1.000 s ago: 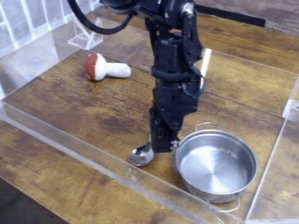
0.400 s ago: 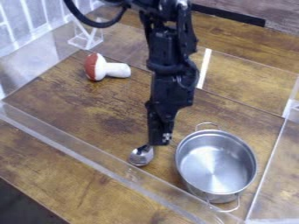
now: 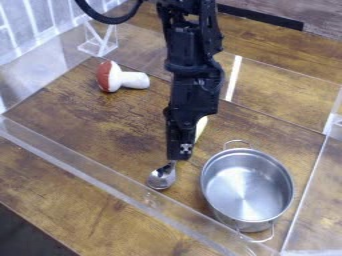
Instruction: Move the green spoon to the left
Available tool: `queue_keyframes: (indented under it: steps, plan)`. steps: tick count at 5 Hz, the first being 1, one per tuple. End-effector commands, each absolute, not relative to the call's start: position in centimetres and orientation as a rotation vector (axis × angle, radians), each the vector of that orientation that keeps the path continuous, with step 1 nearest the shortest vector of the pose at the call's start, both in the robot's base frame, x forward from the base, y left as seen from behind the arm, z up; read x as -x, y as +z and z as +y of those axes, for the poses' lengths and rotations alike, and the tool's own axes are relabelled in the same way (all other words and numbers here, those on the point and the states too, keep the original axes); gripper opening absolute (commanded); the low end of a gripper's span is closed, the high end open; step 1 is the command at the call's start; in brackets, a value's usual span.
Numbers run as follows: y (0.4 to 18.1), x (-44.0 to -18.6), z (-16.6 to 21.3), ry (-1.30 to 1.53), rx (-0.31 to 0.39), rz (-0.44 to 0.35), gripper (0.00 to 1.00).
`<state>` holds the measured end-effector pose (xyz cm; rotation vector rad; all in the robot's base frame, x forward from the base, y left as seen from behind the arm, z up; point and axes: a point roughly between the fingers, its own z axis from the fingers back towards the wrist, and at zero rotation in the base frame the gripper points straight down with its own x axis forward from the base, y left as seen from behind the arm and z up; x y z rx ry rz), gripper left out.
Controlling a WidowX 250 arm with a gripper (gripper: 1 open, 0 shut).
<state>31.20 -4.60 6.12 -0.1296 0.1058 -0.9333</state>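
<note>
The green spoon (image 3: 162, 179) lies flat, its silver bowl resting on the wooden table just left of the pot. A bit of its yellow-green handle shows higher up beside the arm. My gripper (image 3: 179, 155) points down from above and is over the spoon's handle without holding it. The dark fingers hide most of the handle.
A steel pot (image 3: 246, 190) sits right of the spoon, close to it. A red-capped toy mushroom (image 3: 118, 75) lies at the back left. A clear plastic wall (image 3: 94, 168) runs along the front edge, and another clear panel (image 3: 235, 75) stands behind the arm.
The arm has shifted slightly left and moved back a little without the handle. The spoon's bowl stays at nearly the same spot on the table.
</note>
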Motion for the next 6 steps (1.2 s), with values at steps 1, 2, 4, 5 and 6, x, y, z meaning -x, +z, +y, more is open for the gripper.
queue_keyframes:
  steps: [1, 2, 4, 5, 6]
  plan:
    - [6.5, -31.9, -7.1, -0.985, 0.109, 0.044, 0.00]
    - [4.7, -31.8, -9.2, -1.022, 0.116, 0.046, 1.00]
    - [4.3, -32.6, -10.5, -1.027, 0.117, 0.055, 0.00]
    - [4.5, -32.5, -10.6, -1.006, 0.120, 0.053, 0.00]
    - [4.5, -32.6, -10.0, -0.937, 0.121, 0.023, 0.00]
